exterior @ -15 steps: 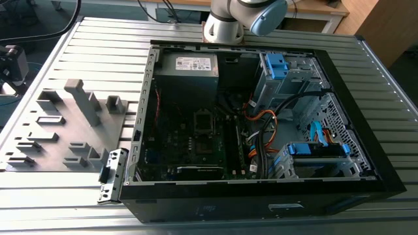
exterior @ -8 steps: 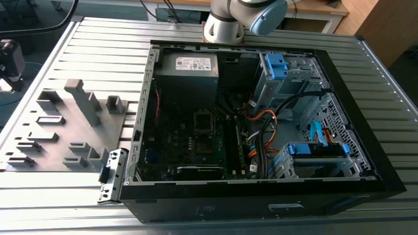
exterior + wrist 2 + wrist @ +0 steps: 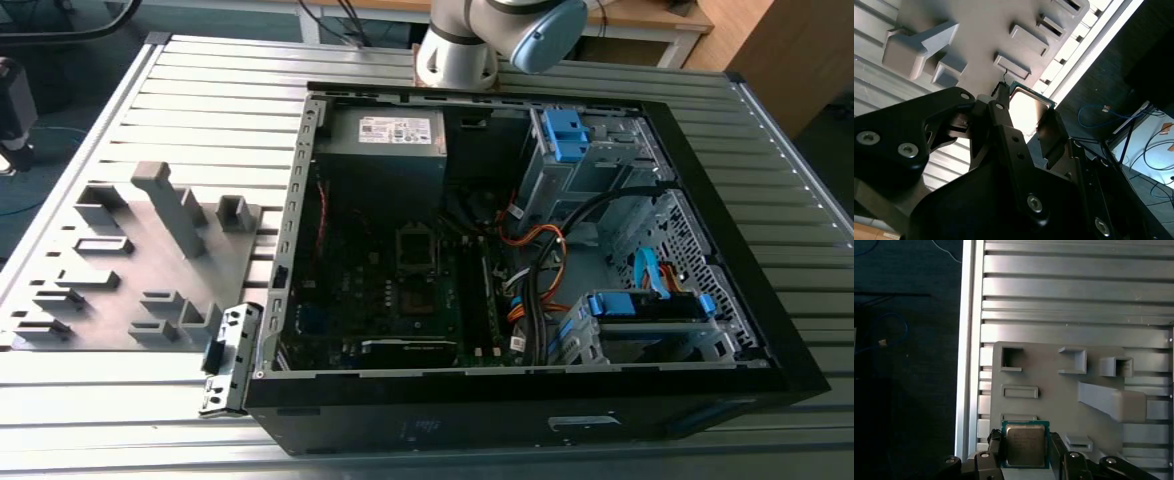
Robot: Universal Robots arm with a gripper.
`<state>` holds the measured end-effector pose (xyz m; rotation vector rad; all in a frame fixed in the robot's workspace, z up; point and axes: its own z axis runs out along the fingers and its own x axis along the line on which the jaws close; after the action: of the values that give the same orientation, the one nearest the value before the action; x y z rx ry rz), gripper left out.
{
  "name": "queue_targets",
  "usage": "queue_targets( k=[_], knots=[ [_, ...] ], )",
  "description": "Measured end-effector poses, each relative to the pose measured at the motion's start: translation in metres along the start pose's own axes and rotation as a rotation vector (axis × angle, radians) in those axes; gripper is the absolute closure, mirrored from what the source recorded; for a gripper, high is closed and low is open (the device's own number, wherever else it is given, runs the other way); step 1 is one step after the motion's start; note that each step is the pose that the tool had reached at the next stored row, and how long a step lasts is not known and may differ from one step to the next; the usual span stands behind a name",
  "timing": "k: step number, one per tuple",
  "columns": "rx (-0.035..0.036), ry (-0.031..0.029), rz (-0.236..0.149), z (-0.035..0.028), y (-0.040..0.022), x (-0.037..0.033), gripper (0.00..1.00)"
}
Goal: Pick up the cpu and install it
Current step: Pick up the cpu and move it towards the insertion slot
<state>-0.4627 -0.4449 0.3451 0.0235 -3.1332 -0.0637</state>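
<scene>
Gripper (image 3: pixel 1026 449) clamped on the cpu (image 3: pixel 1025 442) (metal face toward the first wrist camera), with the grey fixture tray (image 3: pixel 1054 400) behind; the exterior view shows this tray at frame left.

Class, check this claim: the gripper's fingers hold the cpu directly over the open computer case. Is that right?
Not quite. The fingers do hold the cpu, but over the grey parts tray, not the computer case; the first wrist view shows it.
</scene>
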Motion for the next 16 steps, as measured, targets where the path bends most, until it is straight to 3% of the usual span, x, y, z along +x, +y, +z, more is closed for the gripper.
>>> queue_targets(
  k=[8,16],
  knots=[
    [0.0,0.0,0.0,-0.0193,0.0008,0.0001,0.53],
    [0.0001,0.0003,0.0,-0.02,0.0008,-0.0005,0.53]
  ],
)
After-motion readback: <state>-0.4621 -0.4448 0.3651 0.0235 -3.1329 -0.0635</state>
